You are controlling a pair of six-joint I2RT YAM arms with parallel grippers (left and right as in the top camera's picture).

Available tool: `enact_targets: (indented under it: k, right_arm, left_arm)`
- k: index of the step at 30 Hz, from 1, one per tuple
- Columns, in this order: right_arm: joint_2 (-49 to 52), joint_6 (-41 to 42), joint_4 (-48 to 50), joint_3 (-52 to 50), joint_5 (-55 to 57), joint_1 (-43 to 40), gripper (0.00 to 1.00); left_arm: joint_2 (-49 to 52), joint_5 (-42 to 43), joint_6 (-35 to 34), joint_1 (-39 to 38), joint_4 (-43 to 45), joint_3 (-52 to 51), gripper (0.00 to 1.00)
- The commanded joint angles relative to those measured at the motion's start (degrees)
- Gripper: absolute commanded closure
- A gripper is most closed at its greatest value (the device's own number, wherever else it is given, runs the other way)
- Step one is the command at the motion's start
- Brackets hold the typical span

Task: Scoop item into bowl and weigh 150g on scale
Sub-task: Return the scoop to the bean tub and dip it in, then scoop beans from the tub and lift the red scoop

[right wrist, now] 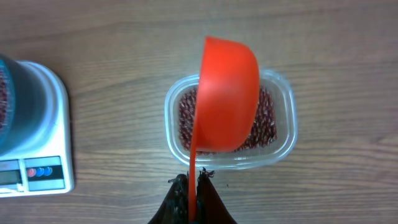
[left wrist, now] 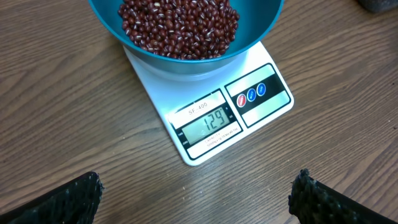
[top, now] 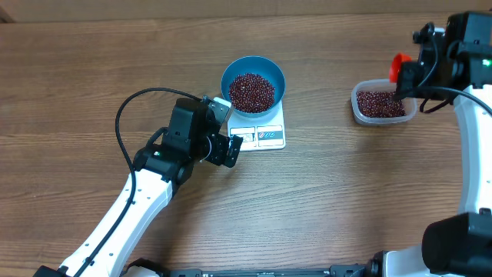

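Sitting on the scale (top: 269, 135) at the middle of the table (top: 77, 77), the bowl (left wrist: 255, 28) holds beans (top: 252, 91). Left gripper (top: 228, 148) gapes empty by the scale's display. Right gripper (right wrist: 193, 193) clamps a red scoop (right wrist: 227, 93) over a tub (right wrist: 283, 118) near the right edge.

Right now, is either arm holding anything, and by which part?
Right gripper, jaws shut, pinches the red scoop by its handle; left gripper, jaws open, holds nothing.
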Motion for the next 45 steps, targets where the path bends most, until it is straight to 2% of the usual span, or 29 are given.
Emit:
enact_targets:
  k: [1,11,22,31,36,45]
  right_arm:
    - [1.4,-0.9,2.5,-4.4,1.1,-0.2,0.96]
    - [10.2,-2.5,7.7,-9.0,3.3,-0.2,0.96]
    - [11.7,-2.8,14.6,-15.8,3.2,-0.2,0.96]
    - [11.7,-2.8,14.4,-15.8,-12.0,-0.2,0.96]
    - [11.6,-2.6,12.6,-15.8,-13.6,-0.5,0.96]
    - [11.6,-2.2,11.5,-15.8,-30.1,-9.8,0.96]
  left_arm:
    - [-1.1,-0.2,-0.5,-0.1,0.2,-0.5,0.00]
    - [-1.1,-0.2,-0.5,-0.1,0.2,-0.5,0.01]
    - [-1.1,-0.2,-0.5,-0.1,0.2,-0.5,0.00]
    - [-1.1,-0.2,-0.5,-0.1,0.2,-0.5,0.00]
    - [-1.1,-0.2,-0.5,-0.1,0.2,-0.5,0.01]
    - [-1.1,-0.2,-0.5,-0.1,0.2,-0.5,0.00]
